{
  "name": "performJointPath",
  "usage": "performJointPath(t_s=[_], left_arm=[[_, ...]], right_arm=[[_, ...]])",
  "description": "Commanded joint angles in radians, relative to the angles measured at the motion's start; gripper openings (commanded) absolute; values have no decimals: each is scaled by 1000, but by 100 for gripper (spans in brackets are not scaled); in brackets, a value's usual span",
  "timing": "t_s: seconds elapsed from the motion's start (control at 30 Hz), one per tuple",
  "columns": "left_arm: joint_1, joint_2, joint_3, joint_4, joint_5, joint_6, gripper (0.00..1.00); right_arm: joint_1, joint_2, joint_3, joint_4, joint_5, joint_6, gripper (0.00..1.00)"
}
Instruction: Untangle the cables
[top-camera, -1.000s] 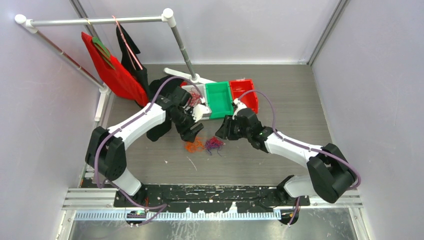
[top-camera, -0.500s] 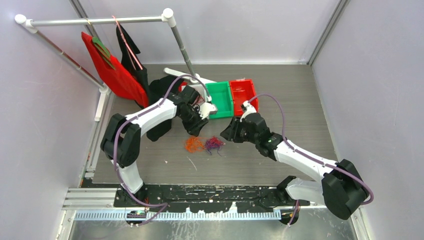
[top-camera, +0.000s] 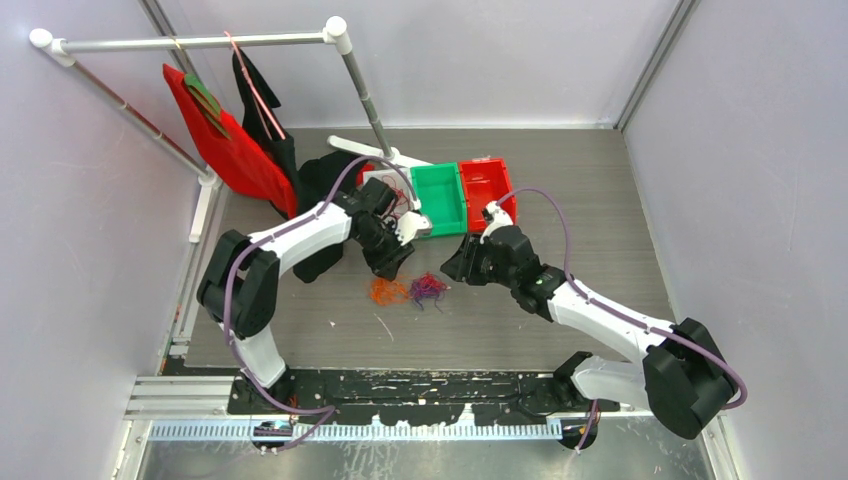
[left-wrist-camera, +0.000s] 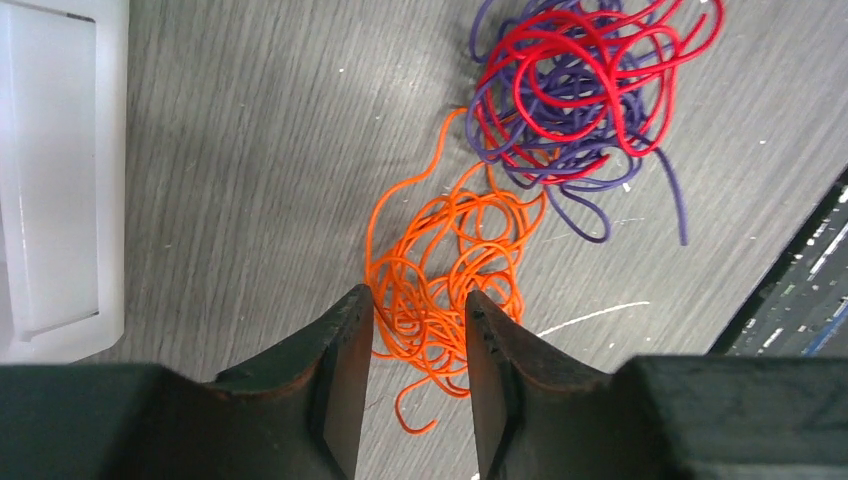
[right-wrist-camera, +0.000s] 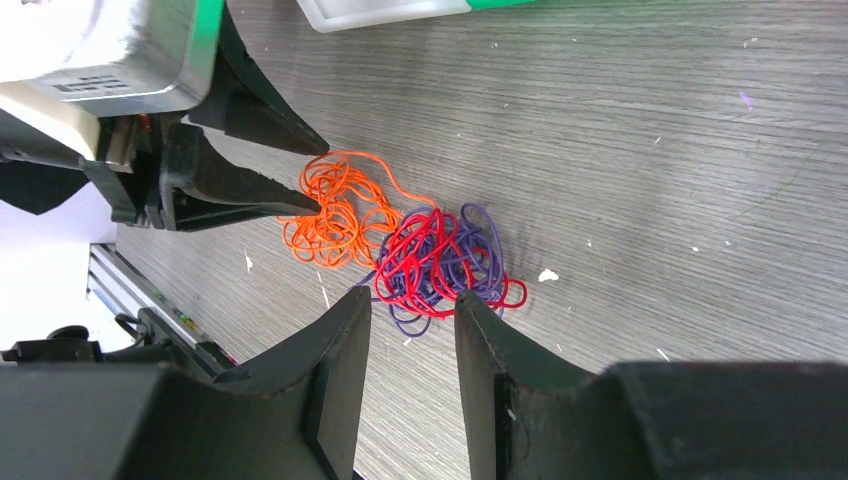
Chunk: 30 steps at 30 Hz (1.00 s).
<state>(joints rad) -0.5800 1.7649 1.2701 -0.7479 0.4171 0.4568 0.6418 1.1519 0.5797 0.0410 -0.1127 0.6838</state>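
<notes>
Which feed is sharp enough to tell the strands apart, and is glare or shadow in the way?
Left wrist: the orange cable and the red and purple clump are sharp strand by strand; the white bin at the left edge is washed out, and the left gripper shows dark up front. Right wrist: both equally crisp, no glare. Top external: too small to separate strands.

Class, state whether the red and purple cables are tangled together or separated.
Tangled: the red cable and purple cable interweave in one clump, loops crossing throughout.
</notes>
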Motion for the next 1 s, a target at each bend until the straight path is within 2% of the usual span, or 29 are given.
performJointPath(t_s=[0.0,0.1,0.3,0.37,0.63,0.83,0.97], left_arm=[[3,-26,-19,63,-66,-10,41],[3,-5,-10,85,-97,-32,39],[3,-20,21,77,-77,-72,6],[3,-50,29,53,-68,-72,0],[3,-231,34,-55,15,-115,0],[4,-325,78,-165,35,-169,0],[4,-376,123,-216,41,-226,0]], right_arm=[[5,-5,47,55,12,-4,42],[4,-13,47,58,12,-4,42],[4,-37,39,60,25,-3,41],[4,-39,36,65,28,-4,40],[5,-26,45,100,35,-28,42],[9,-25,54,204,-37,-99,55],[46,-51,71,271,-74,-197,60]])
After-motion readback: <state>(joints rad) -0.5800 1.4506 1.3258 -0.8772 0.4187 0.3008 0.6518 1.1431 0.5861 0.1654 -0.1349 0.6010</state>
